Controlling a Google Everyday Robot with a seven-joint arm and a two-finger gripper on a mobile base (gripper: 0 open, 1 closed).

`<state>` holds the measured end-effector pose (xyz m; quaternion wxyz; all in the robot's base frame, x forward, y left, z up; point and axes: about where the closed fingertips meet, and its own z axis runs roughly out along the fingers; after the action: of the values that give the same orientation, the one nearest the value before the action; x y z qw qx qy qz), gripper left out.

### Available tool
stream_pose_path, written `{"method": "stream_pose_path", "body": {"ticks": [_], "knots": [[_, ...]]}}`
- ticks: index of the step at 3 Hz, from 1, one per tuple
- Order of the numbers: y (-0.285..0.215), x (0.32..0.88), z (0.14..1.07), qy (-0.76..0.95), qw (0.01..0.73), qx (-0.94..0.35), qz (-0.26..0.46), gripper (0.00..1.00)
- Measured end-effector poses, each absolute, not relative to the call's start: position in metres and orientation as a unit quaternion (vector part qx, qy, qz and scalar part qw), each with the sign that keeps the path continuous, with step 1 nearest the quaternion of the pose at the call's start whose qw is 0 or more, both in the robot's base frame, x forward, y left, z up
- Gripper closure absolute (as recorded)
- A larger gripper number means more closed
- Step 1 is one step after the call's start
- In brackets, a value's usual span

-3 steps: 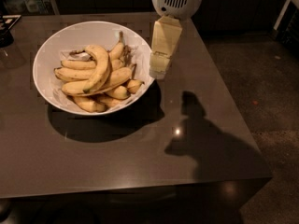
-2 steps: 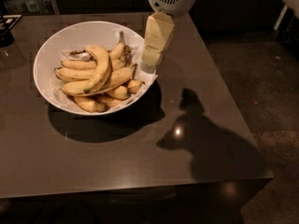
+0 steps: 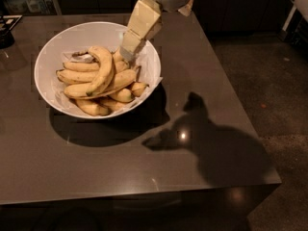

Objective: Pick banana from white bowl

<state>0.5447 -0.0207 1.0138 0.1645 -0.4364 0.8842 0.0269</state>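
The white bowl point(image 3: 48, 57) stands on the left half of a dark table and holds a pile of yellow bananas. The strongly curved banana point(image 3: 104, 67) lies on top of the pile, arching from the bowl's middle down to the left. My gripper point(image 3: 129, 51) reaches down from the top of the view, tilted to the left. Its tip is above the bowl's right side, just to the right of the curved banana's upper end and still well above the pile.
Straighter bananas point(image 3: 98, 88) lie under the curved one on crumpled white paper point(image 3: 154, 83). The dark table point(image 3: 192, 129) ends at the right and front edges, with floor point(image 3: 284, 105) beyond. A black object point(image 3: 6, 32) sits at the far left.
My gripper has moved left from outside the bowl's right rim to over the rim. The bananas have not moved.
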Motion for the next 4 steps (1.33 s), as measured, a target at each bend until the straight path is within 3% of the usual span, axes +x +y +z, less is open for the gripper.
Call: {"method": "stream_pose_path", "body": {"ticks": [4], "knots": [[0.018, 0.558, 0.992, 0.895, 0.147, -0.420, 0.032, 0.00]]}}
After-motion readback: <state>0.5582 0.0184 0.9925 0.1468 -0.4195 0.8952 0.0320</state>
